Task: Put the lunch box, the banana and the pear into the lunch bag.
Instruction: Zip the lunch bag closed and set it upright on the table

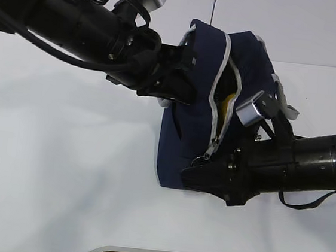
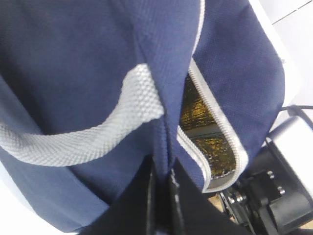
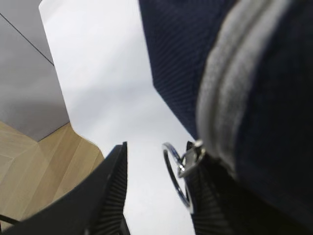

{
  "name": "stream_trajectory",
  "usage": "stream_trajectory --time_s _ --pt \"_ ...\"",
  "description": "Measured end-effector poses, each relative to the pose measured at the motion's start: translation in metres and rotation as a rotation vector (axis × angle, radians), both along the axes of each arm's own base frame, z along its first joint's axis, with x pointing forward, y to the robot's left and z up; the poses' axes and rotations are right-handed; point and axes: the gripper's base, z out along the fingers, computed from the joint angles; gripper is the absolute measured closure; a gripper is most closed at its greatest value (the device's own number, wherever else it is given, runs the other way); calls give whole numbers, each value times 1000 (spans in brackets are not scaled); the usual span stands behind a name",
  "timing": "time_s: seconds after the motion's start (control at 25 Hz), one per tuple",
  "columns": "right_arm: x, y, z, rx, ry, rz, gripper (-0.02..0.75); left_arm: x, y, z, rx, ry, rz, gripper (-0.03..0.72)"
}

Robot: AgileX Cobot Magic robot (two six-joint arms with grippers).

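Left jaws: the left gripper [image 2: 161, 196] is pinching a fold of the lunch bag [image 1: 196, 114] fabric, fingers pressed together on it.
Right jaws: the right gripper [image 3: 156, 196] is standing partly spread, the ring pull [image 3: 177, 176] lying between the fingers, against the right-hand one; a firm hold is hard to judge.
Hidden: the bag's inside is showing only as a sliver of gold lining [image 2: 200, 122]; something yellow [image 1: 228, 102] is peeking through the zipper [image 1: 226, 90], too little to name.
Bag: navy, grey handle [image 2: 83, 137], sitting on the white surface [image 1: 61, 169] between both arms, its zipper partly open.
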Motion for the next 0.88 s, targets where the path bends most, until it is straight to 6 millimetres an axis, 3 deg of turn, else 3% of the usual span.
stream_trajectory --time_s 0.2,0.68,0.88 --pt "1 0 1 13 3 -18 437 0 0 0 0 0 0 692" --pt "2 0 1 19 12 -29 731 0 0 0 2 -2 -2 693" --pt "-1 0 -1 -4 35 -5 731 0 0 0 5 -2 -5 692"
